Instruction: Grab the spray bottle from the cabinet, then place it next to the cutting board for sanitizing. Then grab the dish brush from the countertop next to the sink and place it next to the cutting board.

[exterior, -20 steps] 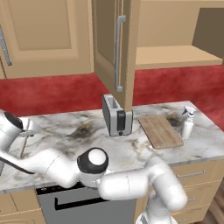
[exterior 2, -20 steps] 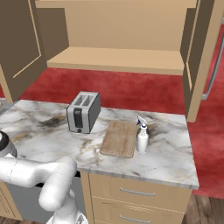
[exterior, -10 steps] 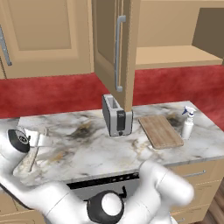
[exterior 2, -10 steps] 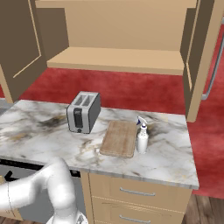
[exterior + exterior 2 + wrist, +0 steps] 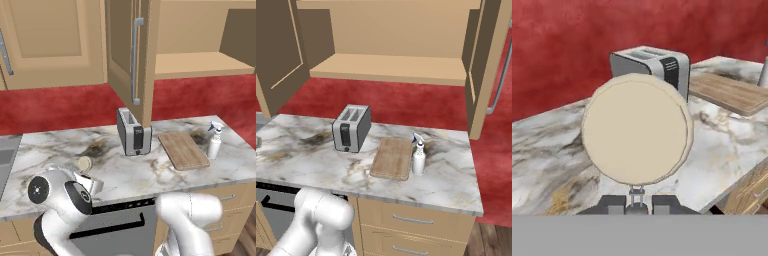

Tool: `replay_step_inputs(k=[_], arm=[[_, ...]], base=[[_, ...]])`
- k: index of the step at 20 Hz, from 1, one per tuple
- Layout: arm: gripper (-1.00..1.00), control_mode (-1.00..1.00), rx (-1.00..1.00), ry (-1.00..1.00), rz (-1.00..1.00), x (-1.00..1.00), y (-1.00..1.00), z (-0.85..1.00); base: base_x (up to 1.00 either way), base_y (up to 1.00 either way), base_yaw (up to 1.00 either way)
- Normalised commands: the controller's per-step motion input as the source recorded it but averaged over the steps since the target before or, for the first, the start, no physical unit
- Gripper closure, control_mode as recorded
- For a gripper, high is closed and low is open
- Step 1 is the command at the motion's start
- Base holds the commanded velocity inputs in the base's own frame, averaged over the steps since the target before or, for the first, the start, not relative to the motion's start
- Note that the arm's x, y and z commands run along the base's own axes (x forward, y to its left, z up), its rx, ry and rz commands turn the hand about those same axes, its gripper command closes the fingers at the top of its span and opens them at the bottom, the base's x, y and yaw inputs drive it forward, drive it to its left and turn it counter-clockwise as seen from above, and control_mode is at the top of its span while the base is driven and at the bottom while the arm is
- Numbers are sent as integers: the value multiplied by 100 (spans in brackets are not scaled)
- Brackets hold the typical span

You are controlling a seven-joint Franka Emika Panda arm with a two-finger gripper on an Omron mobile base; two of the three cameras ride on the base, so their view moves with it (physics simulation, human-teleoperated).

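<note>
Jaws clamping brush by slim handle, round pale head standing straight ahead of fingertips, above tabletop. Toaster behind it. Bottle standing just beside board, right end of tabletop.

Brush head in my fingers looks matte beige plastic; countertop is glossy veined marble, cutting board grainy wood, toaster brushed metal.

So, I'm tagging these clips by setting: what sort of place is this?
A simulated home kitchen, most likely: a silver two-slot toaster and a brown wooden cutting board sit on a veined white-grey marble countertop, under an open tan wooden wall cabinet.
</note>
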Motion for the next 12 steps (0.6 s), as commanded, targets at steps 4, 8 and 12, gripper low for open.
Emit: replay_step_inputs(k=[4,8,12], arm=[[100,-100,17,-33,0,-100,-94,68],[100,-100,15,-34,0,-100,-84,72],[100,-100,14,-35,0,-98,-87,75]], base=[[0,0,0],[0,0,0],[0,0,0]])
